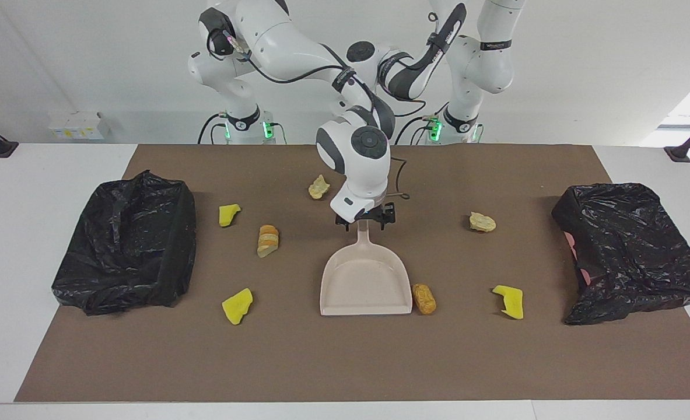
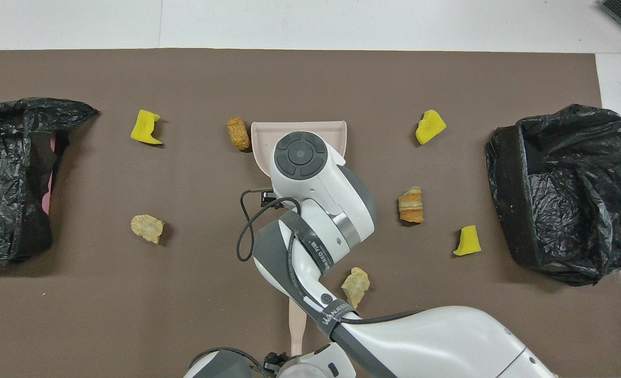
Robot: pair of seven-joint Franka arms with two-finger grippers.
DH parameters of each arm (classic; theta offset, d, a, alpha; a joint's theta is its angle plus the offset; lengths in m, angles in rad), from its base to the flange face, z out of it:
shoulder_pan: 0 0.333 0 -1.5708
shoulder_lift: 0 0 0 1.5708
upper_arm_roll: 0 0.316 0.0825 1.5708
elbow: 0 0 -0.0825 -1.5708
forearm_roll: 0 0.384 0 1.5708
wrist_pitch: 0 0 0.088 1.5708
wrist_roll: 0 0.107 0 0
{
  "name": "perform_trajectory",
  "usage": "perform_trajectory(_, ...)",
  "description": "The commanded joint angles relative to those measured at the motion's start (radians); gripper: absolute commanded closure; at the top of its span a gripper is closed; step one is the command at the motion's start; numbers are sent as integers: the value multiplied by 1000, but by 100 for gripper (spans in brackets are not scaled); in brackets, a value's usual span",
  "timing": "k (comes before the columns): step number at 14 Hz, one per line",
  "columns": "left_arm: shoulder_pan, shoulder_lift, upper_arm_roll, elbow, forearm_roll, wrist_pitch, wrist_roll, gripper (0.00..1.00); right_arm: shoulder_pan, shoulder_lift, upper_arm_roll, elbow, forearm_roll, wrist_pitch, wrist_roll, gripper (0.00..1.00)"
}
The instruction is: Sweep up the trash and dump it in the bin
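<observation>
dustpan (image 1: 365, 280): smooth matt beige plastic. brush handle (image 2: 295, 328): same beige plastic look. bin liners (image 1: 126, 248): crinkled glossy black plastic film. table mat (image 1: 321, 361): matt brown, paper or felt-like. yellow trash wedges (image 1: 237, 305): porous sponge. arm shells (image 2: 310, 173): glossy white plastic, dark grey joints.

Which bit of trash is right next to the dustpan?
The orange-brown lump, lying beside the dustpan at its open front corner. Every other piece sits well away from the pan.
</observation>
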Motion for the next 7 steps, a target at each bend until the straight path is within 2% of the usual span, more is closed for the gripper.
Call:
perform_trajectory(1, -24, -27, 18, -33, -8, 21, -20, 72, -6, -45, 2, -63, 7, 30, -26, 19)
perform_trajectory(2, -19, -25, 18, -33, -9, 15, -15, 86, -6, -45, 2, -65, 12, 43, -28, 32)
perform_trajectory(3, -12, -22, 19, -30, -12, 11, -8, 100, -6, -45, 2, -65, 14, 41, -26, 40)
perform_trajectory(5, 4, -16, 22, -23, -12, 7, -6, 100, -14, -45, 2, -69, 17, 43, -28, 58)
perform_trajectory(7, 34, -25, 22, -15, -12, -18, -17, 100, -15, -49, 2, -86, 21, 43, -23, 71)
